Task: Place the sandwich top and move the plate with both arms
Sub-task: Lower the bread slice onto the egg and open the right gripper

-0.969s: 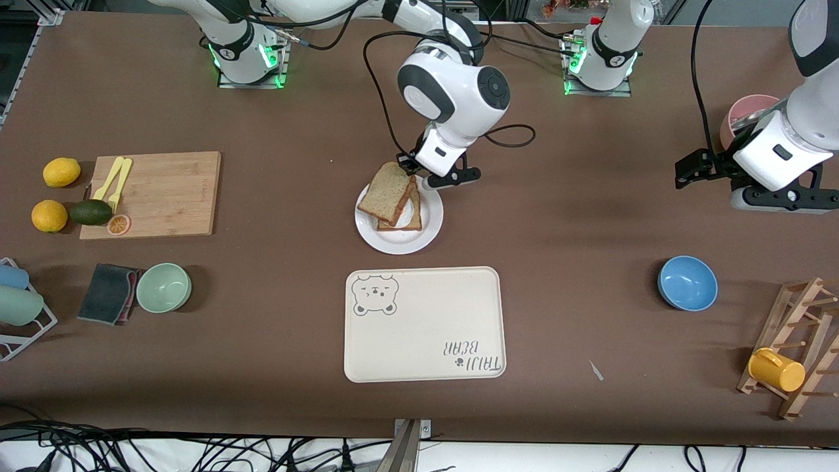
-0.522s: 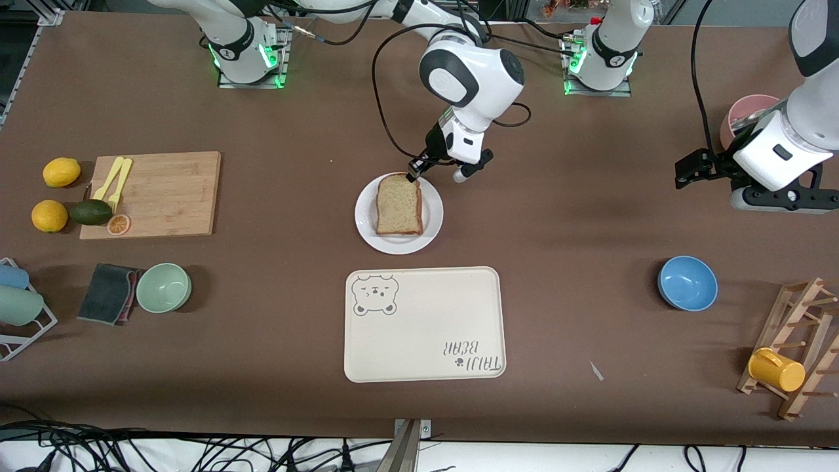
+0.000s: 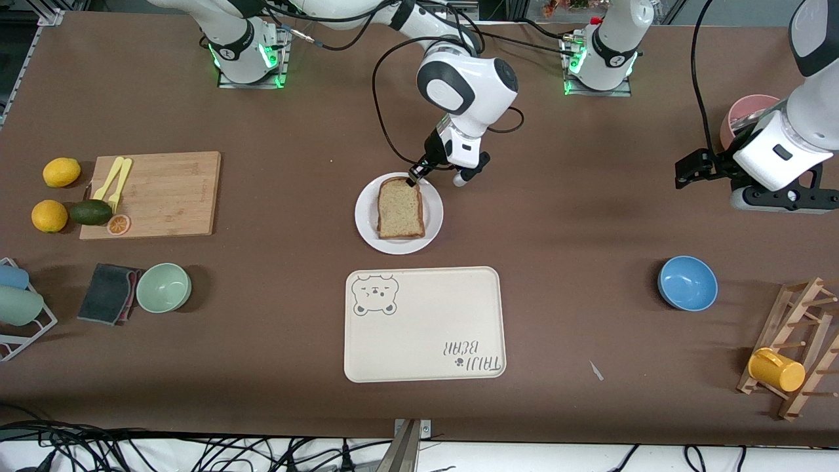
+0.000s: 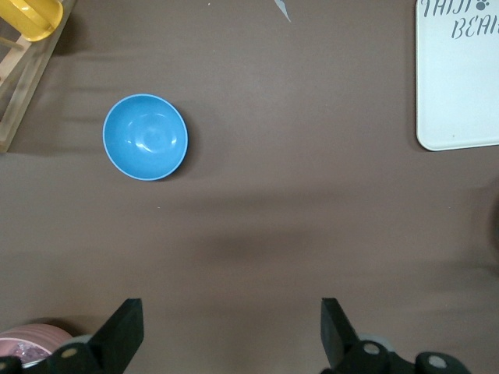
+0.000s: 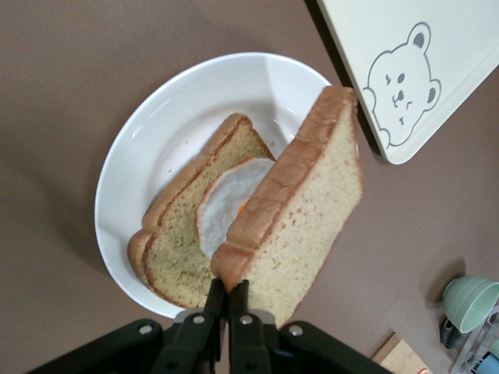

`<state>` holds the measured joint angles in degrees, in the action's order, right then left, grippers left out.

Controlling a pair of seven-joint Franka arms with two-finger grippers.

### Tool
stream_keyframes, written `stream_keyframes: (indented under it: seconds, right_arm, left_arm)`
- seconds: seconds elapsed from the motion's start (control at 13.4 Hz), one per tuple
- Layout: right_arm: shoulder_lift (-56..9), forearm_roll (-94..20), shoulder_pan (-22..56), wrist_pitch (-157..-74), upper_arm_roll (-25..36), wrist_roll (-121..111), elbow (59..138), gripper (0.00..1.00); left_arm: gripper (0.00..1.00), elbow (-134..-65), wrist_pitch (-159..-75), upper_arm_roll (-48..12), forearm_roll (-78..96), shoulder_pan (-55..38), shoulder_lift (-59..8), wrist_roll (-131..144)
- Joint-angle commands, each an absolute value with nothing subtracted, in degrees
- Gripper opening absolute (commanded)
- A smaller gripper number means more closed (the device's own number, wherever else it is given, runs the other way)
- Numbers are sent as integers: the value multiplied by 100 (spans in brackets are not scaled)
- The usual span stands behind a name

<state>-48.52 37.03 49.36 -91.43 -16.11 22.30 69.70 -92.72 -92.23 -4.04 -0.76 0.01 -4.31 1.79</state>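
Observation:
The white plate (image 3: 364, 219) (image 5: 156, 132) sits mid-table, farther from the front camera than the tray. On it lies a bread slice (image 5: 179, 241) bearing a fried egg (image 5: 226, 206). The sandwich top (image 3: 400, 208) (image 5: 312, 210) leans over that slice, raised at its held edge and covering it in the front view. My right gripper (image 3: 415, 177) (image 5: 228, 292) is shut on the crust at that edge. My left gripper (image 3: 695, 167) (image 4: 231, 327) waits open over bare table near the left arm's end, with nothing between its fingers.
A cream bear-print tray (image 3: 426, 324) (image 5: 437, 47) lies just nearer the camera than the plate. A blue bowl (image 3: 687, 282) (image 4: 146, 137), a pink cup (image 3: 747, 111) and a wooden rack with a yellow mug (image 3: 777, 369) stand toward the left arm's end. A cutting board (image 3: 154, 193) and green bowl (image 3: 163, 287) stand toward the right arm's end.
The sandwich top has come down a little, leaning over the egg slice, still held by the right gripper. The left arm has not moved.

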Motion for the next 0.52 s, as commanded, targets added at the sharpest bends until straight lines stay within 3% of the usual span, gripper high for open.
stream_keyframes:
  seconds: [0.0, 0.3, 0.45]
  right_arm:
    - [-4729, 3709, 4939, -8930, -1652, 2425, 7154, 0]
    - [-4711, 3612, 4948, -8921, -1652, 2461, 7102, 54]
    - [-4658, 3525, 4905, -8921, -1652, 2417, 6971, 68]
  left_arm:
    - [100, -9193, -9176, -422, 35, 26, -439, 211]
    - [100, -9193, -9176, -422, 35, 26, -439, 211]
    - [100, -9193, -9176, -422, 35, 26, -439, 211]
